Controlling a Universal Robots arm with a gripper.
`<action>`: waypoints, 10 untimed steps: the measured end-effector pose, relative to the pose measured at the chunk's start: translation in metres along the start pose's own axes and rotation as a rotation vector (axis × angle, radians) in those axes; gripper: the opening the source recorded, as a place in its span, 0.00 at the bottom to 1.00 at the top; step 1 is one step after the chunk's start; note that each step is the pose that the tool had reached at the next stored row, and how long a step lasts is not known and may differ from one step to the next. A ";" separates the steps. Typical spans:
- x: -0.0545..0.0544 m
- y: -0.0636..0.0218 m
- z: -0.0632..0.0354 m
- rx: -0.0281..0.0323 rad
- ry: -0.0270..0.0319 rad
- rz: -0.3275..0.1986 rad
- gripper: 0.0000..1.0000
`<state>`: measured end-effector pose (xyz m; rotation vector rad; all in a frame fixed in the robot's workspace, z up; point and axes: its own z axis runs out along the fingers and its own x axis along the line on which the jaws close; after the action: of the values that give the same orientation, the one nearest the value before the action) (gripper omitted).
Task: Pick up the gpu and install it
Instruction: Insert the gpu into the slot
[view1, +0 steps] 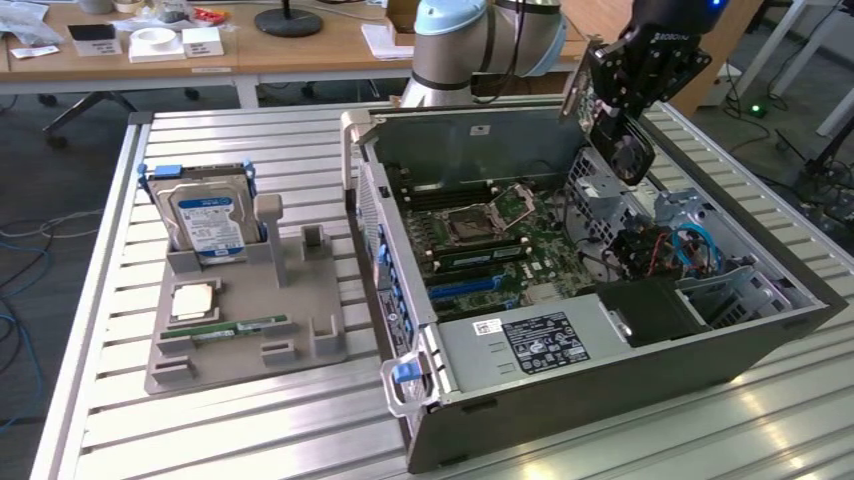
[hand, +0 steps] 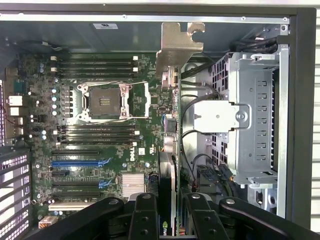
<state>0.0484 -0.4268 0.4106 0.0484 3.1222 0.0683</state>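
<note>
The gpu (view1: 631, 150) hangs edge-down in the air over the back right part of the open computer case (view1: 561, 340). My gripper (view1: 621, 100) is shut on its upper part. In the wrist view the gpu (hand: 167, 165) shows edge-on between my two black fingers (hand: 145, 215), with its silver bracket (hand: 177, 45) at the far end. It hangs above the gap between the motherboard (hand: 100, 150) and the drive cage (hand: 250, 115), and touches nothing below. The blue expansion slots (hand: 80, 162) lie off to one side of the card.
At the exterior view's left a grey holder (view1: 240, 350) carries an upright hard drive (view1: 207, 220) with a blue label, a RAM stick (view1: 240, 328) and a CPU chip (view1: 194, 298). Cables (view1: 667, 250) and a grey metal drive cage occupy the case's right side.
</note>
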 end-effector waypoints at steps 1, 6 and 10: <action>0.000 0.0000 0.0000 0.0000 0.0000 0.000 0.26; 0.000 0.0000 0.0000 0.0000 0.0000 0.000 0.26; 0.000 0.0000 0.0000 -0.0001 0.0002 -0.004 0.26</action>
<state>0.0484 -0.4268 0.4106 0.0424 3.1224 0.0684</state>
